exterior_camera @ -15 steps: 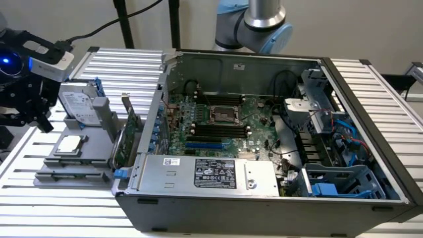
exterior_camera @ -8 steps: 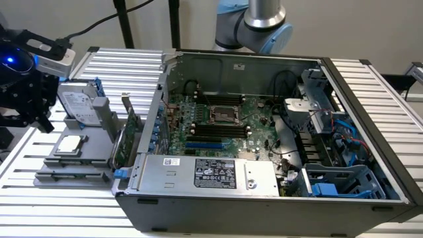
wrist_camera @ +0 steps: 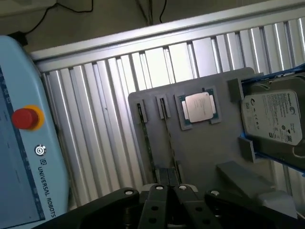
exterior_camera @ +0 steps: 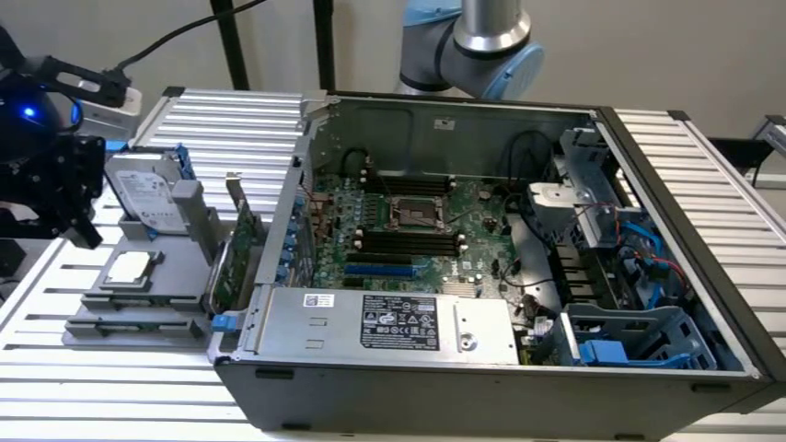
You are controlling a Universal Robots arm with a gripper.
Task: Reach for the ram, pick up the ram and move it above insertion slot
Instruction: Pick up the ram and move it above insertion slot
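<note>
Two ram sticks stand on edge in narrow slots of a grey fixture plate [wrist_camera: 200,148]: one ram [wrist_camera: 168,136] runs toward my fingertips, and the other ram [wrist_camera: 146,143] lies parallel beside it. My gripper [wrist_camera: 170,187] hovers above the plate's edge, over the end of the nearer stick. Its fingers are pressed together and hold nothing. In the exterior view the gripper [exterior_camera: 74,230] hangs at the far left above the fixture [exterior_camera: 135,304]. The black memory slots [exterior_camera: 406,241] lie on the motherboard inside the open computer case [exterior_camera: 491,368].
The fixture also holds a processor chip [wrist_camera: 198,107], a silver hard drive with blue rails [wrist_camera: 274,117] and an upright green expansion card [exterior_camera: 239,244]. A teach pendant with a red stop button [wrist_camera: 25,118] lies beside the ribbed metal table [wrist_camera: 95,124]. The case's power supply [exterior_camera: 393,322] sits at its front.
</note>
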